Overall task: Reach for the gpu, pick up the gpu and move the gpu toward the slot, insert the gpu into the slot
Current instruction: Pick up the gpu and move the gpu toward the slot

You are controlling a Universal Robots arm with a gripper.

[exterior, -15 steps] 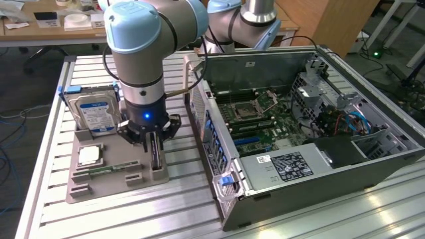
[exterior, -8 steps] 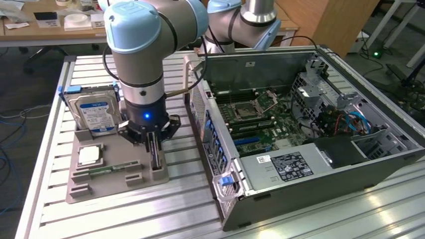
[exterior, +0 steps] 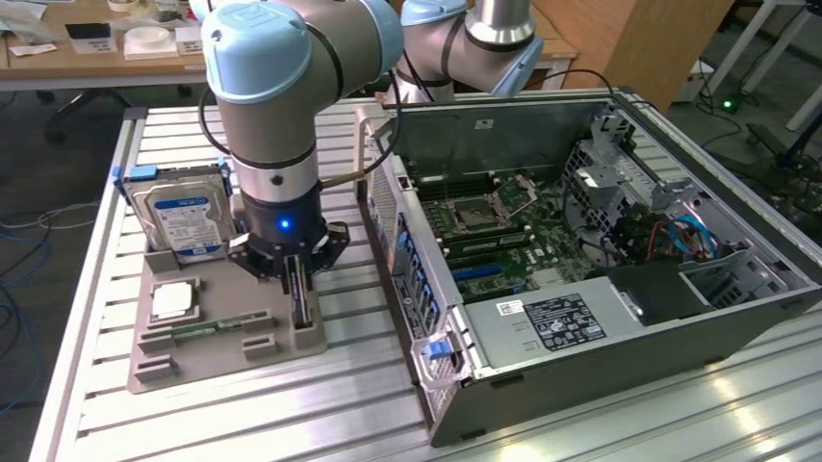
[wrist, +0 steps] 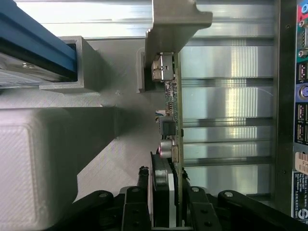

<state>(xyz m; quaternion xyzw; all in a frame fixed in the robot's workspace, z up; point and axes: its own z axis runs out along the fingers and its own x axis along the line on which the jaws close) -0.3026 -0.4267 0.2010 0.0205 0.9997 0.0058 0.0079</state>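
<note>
Clearly, the gripper (wrist: pixel 166 178) clamps the gpu (wrist: pixel 175 96), which stands edgewise between its jaws.

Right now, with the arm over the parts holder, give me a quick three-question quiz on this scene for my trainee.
1. Which part is the gripper closed on? A) hard drive B) gpu C) memory stick
2. True or false: the gpu stands edgewise in the gray holder.
3. In the exterior view, on which side of the gripper is the open computer case?

Key: 1 B. 2 true. 3 the exterior view's right.
</note>
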